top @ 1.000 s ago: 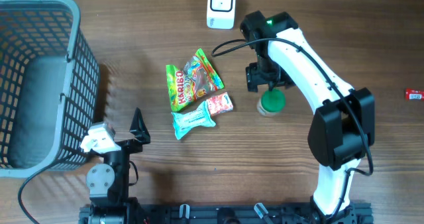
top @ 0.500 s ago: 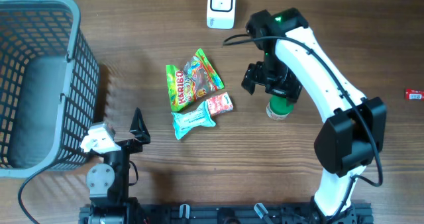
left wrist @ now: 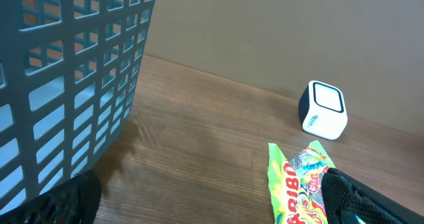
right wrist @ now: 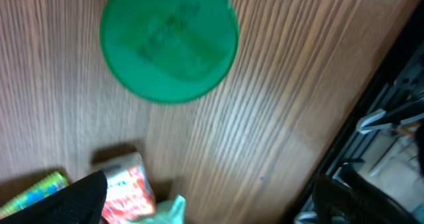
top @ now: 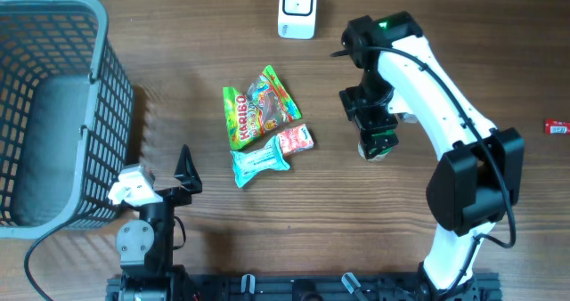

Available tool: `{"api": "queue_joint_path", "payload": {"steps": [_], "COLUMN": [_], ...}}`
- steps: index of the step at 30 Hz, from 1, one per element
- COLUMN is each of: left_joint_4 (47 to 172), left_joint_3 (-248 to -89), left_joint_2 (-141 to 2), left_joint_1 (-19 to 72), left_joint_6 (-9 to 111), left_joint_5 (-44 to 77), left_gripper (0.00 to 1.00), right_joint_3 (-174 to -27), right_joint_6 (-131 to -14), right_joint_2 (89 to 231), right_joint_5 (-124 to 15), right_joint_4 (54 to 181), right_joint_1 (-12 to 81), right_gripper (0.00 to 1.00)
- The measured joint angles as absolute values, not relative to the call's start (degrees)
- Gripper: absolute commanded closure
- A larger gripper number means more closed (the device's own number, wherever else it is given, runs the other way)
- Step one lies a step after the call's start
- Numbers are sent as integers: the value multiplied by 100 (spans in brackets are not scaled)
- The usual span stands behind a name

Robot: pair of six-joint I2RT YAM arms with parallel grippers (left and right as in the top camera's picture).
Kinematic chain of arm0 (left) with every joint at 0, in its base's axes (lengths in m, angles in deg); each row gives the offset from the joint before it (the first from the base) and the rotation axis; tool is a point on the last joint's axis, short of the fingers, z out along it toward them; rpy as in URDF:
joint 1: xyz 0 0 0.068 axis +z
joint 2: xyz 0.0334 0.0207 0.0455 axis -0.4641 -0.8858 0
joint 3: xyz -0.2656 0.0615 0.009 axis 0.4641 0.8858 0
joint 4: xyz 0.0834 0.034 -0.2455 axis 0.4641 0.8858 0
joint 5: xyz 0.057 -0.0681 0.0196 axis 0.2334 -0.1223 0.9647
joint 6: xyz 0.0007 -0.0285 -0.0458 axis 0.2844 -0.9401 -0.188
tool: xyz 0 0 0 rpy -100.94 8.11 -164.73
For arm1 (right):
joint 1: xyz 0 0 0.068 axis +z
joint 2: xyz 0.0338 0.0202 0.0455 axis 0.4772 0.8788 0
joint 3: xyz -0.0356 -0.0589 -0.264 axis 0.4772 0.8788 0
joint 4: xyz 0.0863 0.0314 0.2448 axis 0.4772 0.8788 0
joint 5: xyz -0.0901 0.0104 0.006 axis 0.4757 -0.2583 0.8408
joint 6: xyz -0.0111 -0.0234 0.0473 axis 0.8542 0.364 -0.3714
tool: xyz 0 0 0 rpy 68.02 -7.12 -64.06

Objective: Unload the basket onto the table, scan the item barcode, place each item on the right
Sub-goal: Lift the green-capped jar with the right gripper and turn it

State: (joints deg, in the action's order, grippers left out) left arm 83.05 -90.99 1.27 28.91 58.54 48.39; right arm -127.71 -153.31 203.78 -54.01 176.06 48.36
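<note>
On the table (top: 499, 34): we see plain wood grain, with two robot arms reaching in from the near edge.
Item: a round green-lidded tub (right wrist: 169, 42) stands on the wood. It is right of the snack packets and well apart from the scanner (top: 297, 9). From overhead, the right arm's wrist covers most of it.
Right arm: the right gripper (top: 377, 134) hangs over the tub with its fingers spread wide. In the wrist view we see the lid lying clear of both fingers, and nothing is held.
Left arm: the left gripper (top: 162, 176) sits near the front edge, just beside the basket (top: 102, 34). Its fingers are wide apart and empty.
Scanner: a small white box with a pale, dark-rimmed window, at the far edge of the table.
Packets: a green Haribo bag (top: 258, 109) lies mid-table. A teal packet (top: 260, 161) and a red-and-white packet (top: 296, 141) lie at its near end, touching each other.
Basket: grey, with slotted walls, at the far left.
Far right edge: a small red object (top: 556, 126), too small for us to identify.
</note>
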Motion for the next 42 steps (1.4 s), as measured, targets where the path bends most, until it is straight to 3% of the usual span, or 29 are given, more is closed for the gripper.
{"api": "queue_joint_path", "payload": {"steps": [7, 16, 19, 23, 28, 33, 38, 42], "left_joint_4": [8305, 8305, 8305, 8305, 8303, 8303, 8303, 8305], "left_joint_3": [-9099, -9099, -9099, -9099, -9099, -9099, -9099, -9099], "left_joint_2": [127, 127, 127, 127, 127, 127, 127, 127], "left_joint_1": [2891, 2891, 2891, 2891, 2891, 2891, 2891, 2891], "left_joint_6": [5854, 5854, 5854, 5854, 5854, 5854, 5854, 5854], "left_joint_5": [4839, 4839, 4839, 4839, 4839, 4839, 4839, 4839], "left_gripper": [0, 0, 0, 0, 0, 0, 0, 0], "right_joint_3": [-12355, -10891, -10762, -10762, -10762, -10843, -11260, -11542], "right_joint_6": [-15482, -15167, -14837, -13619, -12114, -9434, -6804, -5825], "right_joint_2": [20363, 20343, 20343, 20341, 20341, 20341, 20341, 20341], "right_joint_5": [-4940, -4789, -4767, -4743, -4724, -4818, -4942, -5111], "right_joint_4": [17324, 15556, 15258, 14810, 14668, 14456, 14788, 14946], "right_joint_1": [4602, 4563, 4452, 4318, 4320, 4318, 4318, 4320], "right_gripper": [0, 1, 14, 24, 24, 24, 14, 0]}}
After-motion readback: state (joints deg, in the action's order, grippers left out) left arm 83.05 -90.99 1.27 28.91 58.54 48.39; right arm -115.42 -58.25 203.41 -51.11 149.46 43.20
